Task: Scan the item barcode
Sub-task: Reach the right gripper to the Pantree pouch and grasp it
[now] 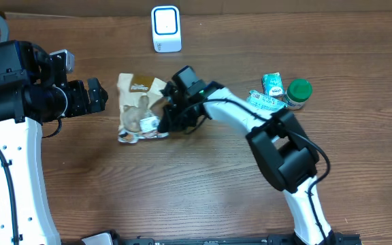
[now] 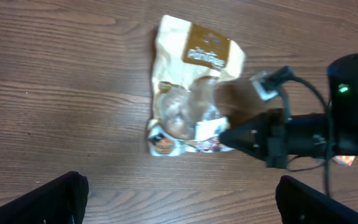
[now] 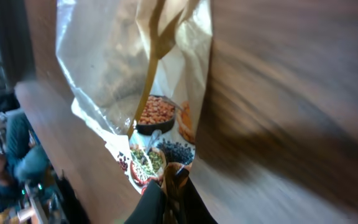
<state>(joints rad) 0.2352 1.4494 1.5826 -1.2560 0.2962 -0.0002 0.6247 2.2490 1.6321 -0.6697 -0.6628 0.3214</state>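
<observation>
The item, a tan and clear snack bag [image 1: 138, 102], lies on the wooden table left of centre. My right gripper [image 1: 160, 122] is shut on the bag's lower right corner. In the right wrist view the jaws [image 3: 174, 180] pinch the printed edge of the bag [image 3: 148, 74], which looks lifted and blurred. My left gripper [image 1: 101, 95] hovers just left of the bag, open and empty. Its two fingers [image 2: 55, 202] frame bare wood in the left wrist view, with the bag [image 2: 188, 93] and the right gripper [image 2: 225, 134] beyond them. No barcode shows.
A white box-shaped scanner [image 1: 166, 28] stands at the back edge, behind the bag. To the right lie a green pouch [image 1: 273, 84], a flat printed packet [image 1: 265, 102] and a jar with a green lid [image 1: 298, 92], under the right arm's reach.
</observation>
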